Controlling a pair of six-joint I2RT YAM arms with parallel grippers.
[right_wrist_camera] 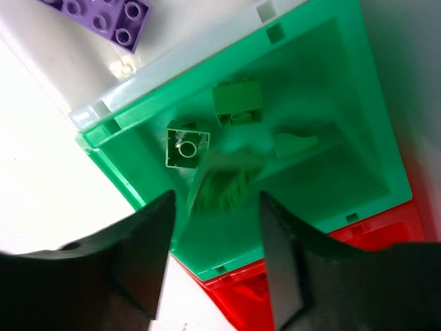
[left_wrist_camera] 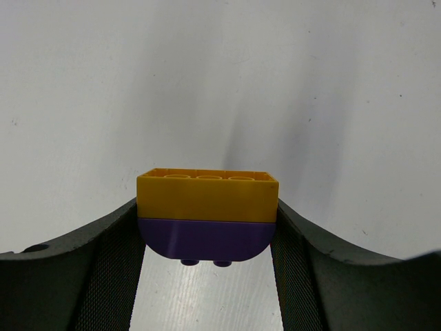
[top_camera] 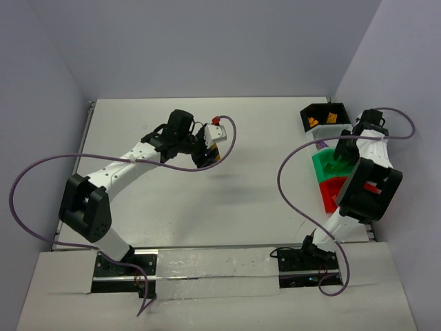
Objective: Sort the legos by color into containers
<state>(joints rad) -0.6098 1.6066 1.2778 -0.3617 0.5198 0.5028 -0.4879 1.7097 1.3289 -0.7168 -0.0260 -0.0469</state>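
My left gripper point(top_camera: 211, 153) is shut on a stacked block point(left_wrist_camera: 207, 212), orange-yellow above purple, and holds it above the bare table; the fingers point(left_wrist_camera: 110, 262) press on both its ends. My right gripper point(right_wrist_camera: 217, 207) is open over the green bin point(right_wrist_camera: 344, 117). A blurred green piece point(right_wrist_camera: 224, 183) hangs loose between its fingers, above the bin floor. Three green bricks point(right_wrist_camera: 238, 102) lie in that bin. The black bin point(top_camera: 324, 117) holds orange pieces. The white bin point(right_wrist_camera: 62, 76) holds a purple plate point(right_wrist_camera: 103, 17). The red bin point(right_wrist_camera: 275, 303) is beside the green one.
The bins stand in a row along the right wall point(top_camera: 386, 83), partly hidden under the right arm point(top_camera: 368, 183). The left arm point(top_camera: 131, 162) reaches across the middle of the white table point(top_camera: 262, 200), trailing a purple cable point(top_camera: 41, 165).
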